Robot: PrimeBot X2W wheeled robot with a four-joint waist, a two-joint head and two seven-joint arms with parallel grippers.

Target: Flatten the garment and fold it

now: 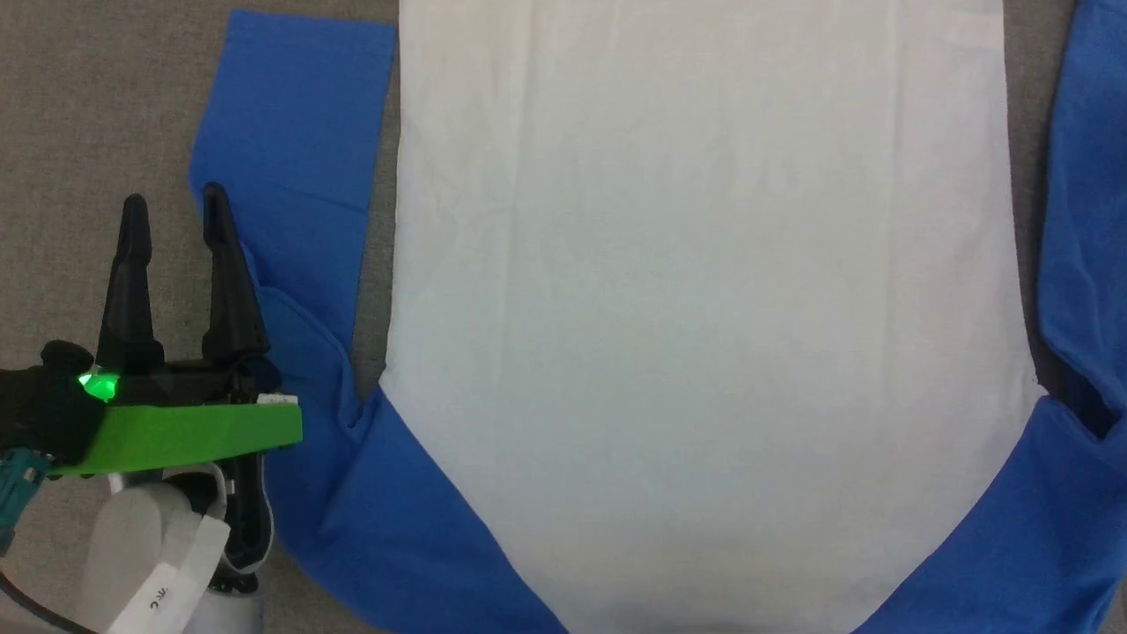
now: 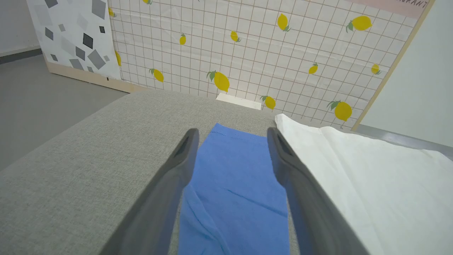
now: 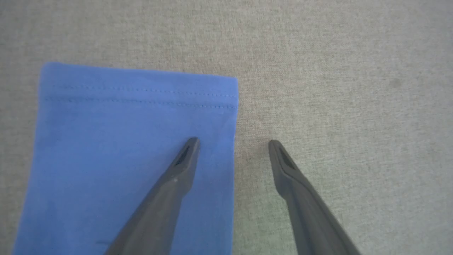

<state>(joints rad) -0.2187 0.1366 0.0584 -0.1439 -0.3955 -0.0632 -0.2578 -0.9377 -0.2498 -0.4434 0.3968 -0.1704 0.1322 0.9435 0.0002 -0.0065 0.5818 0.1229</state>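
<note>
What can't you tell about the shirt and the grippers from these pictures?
Garment neckline and hem: head view, cut off by bottom and top edges.
Left gripper touching sleeve or hovering: head view, straight-down angle hides height.
White box: left wrist view, mostly behind the grey surface's edge.

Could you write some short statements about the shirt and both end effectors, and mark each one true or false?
1. The garment has a white body and blue sleeves. True.
2. The left end effector is shut on a sleeve. False: it is open over the left sleeve.
3. The right end effector is open, straddling the edge of a sleeve cuff. True.
4. The garment is folded in half. False: it lies spread flat on the gray surface.
</note>
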